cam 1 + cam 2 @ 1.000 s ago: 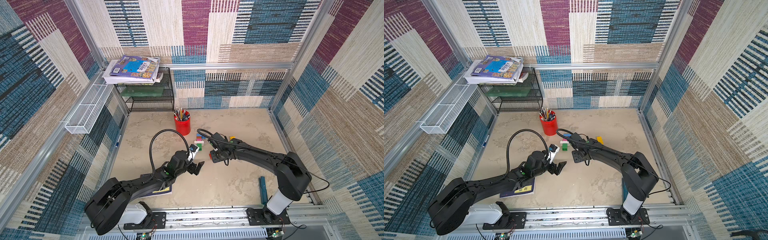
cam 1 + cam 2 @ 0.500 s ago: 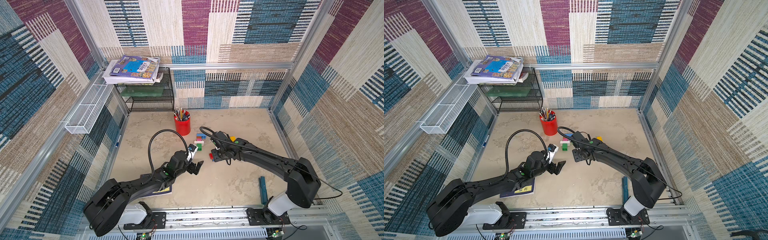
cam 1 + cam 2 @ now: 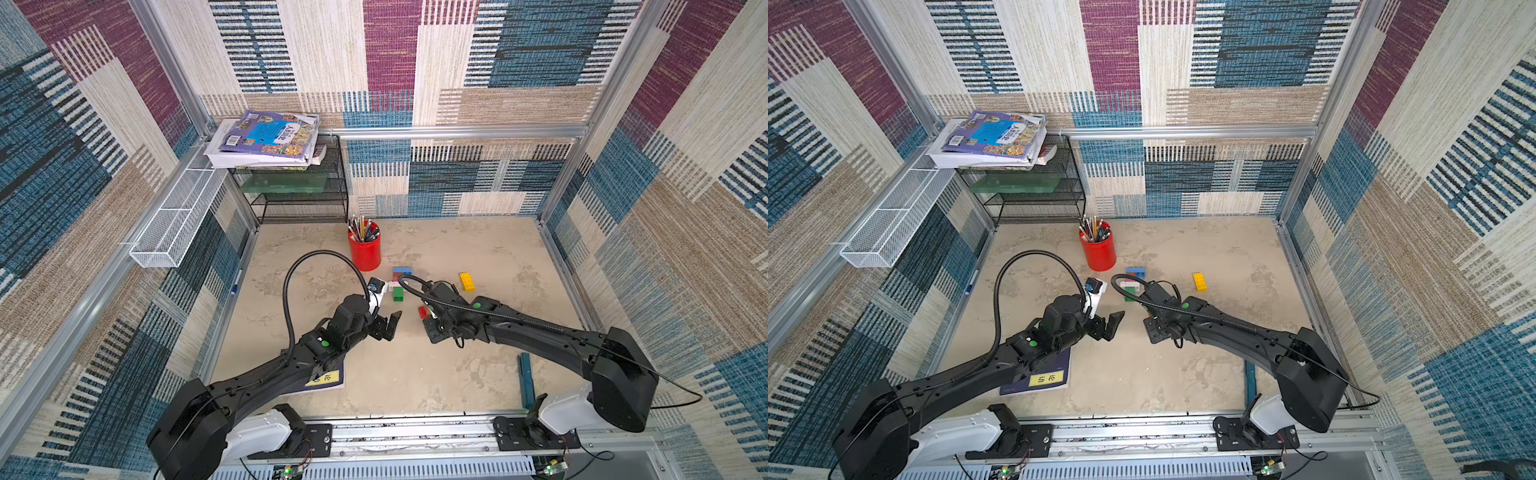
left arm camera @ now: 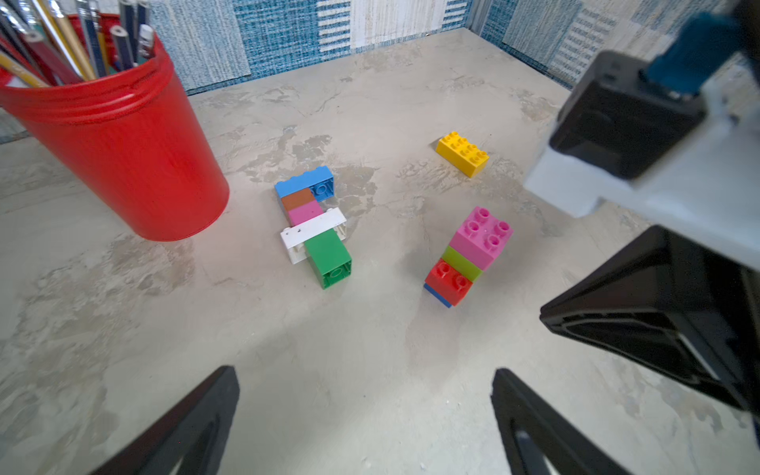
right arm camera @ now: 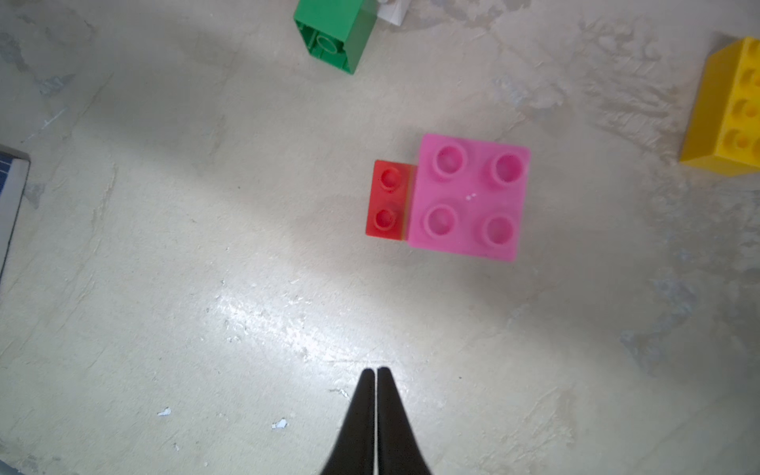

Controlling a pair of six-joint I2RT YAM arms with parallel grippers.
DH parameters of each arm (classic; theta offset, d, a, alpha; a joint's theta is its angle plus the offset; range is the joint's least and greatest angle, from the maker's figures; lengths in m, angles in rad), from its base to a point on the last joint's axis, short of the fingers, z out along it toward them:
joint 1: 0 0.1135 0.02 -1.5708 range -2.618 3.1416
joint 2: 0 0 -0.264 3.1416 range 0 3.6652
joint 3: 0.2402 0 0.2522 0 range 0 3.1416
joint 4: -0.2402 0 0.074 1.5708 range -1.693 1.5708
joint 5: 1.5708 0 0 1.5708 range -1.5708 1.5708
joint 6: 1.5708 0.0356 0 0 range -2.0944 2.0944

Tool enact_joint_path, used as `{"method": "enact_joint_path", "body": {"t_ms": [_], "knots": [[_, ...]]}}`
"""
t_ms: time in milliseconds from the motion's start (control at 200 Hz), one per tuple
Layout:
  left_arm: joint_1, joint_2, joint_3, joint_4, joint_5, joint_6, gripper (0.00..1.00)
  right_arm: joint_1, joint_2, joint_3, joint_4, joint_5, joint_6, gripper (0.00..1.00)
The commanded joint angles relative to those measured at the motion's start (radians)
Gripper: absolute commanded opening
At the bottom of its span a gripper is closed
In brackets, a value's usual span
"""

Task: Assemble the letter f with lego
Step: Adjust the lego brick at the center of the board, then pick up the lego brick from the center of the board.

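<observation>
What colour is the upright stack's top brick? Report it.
Pink square studded brick, clearest in right wrist view.

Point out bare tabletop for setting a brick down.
Bare: behind the yellow brick toward the back wall; the near middle between the notebook and the teal bar. Crowded: between red pencil cup, joined brick row and pink-topped stack.

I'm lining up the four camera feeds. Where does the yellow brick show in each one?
Top view: yellow brick lying alone, a little right of centre.
Top view: yellow brick in the same spot, again alone.
Left wrist: yellow brick beyond the pink-topped stack.
Right wrist: yellow brick partly cut off by the frame.
Shared landmark: the green brick, which shows in every view.
</observation>
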Motion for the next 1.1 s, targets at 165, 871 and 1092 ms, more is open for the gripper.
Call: {"method": "enact_joint_path", "body": {"t_ms": [165,871,1092], "knots": [[0.003,-0.144,-0.011,-0.163,-0.138,-0.041,0.99,0.014,0.084,0.007,0.103,0.050,0.003,0.08],[0.006,-0.273,-0.083,-0.181,-0.193,-0.036,0.99,0.006,0.264,0.145,0.079,0.136,-0.031,0.08],[0.006,-0.275,-0.087,-0.179,-0.188,-0.035,0.99,0.005,0.296,0.185,0.079,0.137,-0.036,0.08]]}}
